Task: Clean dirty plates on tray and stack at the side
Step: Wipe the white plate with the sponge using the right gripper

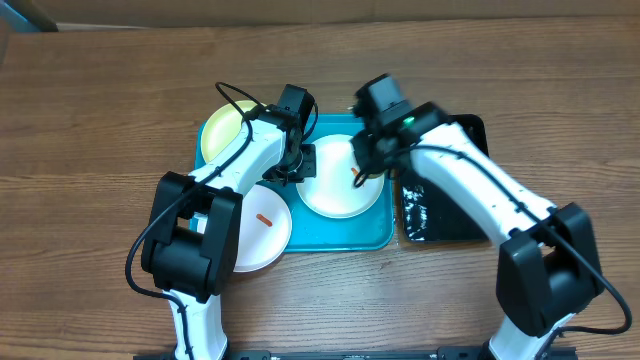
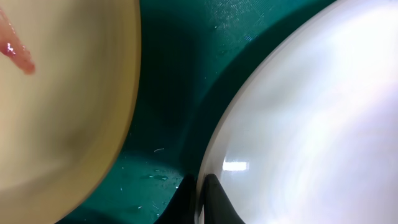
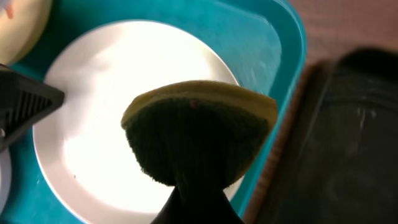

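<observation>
The turquoise tray [image 1: 375, 232] lies mid-table. A white plate [image 1: 335, 195] rests in its right half, with an orange smear beside the right gripper. My left gripper [image 1: 306, 160] is shut on this plate's left rim; in the left wrist view the black fingers [image 2: 214, 199] pinch the rim of the white plate [image 2: 311, 124]. My right gripper [image 1: 366, 158] is shut on a yellow-green sponge [image 3: 199, 137] held over that plate [image 3: 106, 124]. A pale yellow-green plate [image 1: 222, 130] sits at the tray's back left. Another white plate [image 1: 265, 235] with an orange smear overlaps the tray's front left corner.
A glossy black tray [image 1: 445, 215] lies right of the turquoise tray, partly under my right arm. Bare wooden table [image 1: 90, 130] surrounds both trays. The left arm's black elbow covers part of the front left plate.
</observation>
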Action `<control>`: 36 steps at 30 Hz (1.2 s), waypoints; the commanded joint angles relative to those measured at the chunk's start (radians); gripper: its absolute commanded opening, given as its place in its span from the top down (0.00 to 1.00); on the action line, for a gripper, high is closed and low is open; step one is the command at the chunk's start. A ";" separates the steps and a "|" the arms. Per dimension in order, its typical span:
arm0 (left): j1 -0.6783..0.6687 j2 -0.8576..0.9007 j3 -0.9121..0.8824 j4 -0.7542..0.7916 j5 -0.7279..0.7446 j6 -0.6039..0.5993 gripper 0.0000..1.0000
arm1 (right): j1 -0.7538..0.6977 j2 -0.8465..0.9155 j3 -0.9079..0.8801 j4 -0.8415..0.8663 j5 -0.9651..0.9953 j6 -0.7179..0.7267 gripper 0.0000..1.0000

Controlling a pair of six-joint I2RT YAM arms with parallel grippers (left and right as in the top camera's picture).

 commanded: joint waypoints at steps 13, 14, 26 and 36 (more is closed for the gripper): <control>0.004 0.013 -0.004 0.002 0.003 0.008 0.96 | 0.039 -0.009 -0.179 0.249 0.185 0.007 0.96; 0.004 0.013 -0.004 0.002 0.003 0.008 0.96 | 0.039 -0.009 -0.193 0.271 0.185 0.007 0.96; 0.004 0.013 -0.004 -0.004 0.003 0.008 0.96 | 0.038 -0.008 -0.373 0.552 0.185 0.007 0.96; 0.004 0.013 -0.004 -0.005 0.003 0.008 0.96 | 0.038 0.026 -0.411 0.576 0.179 0.007 0.96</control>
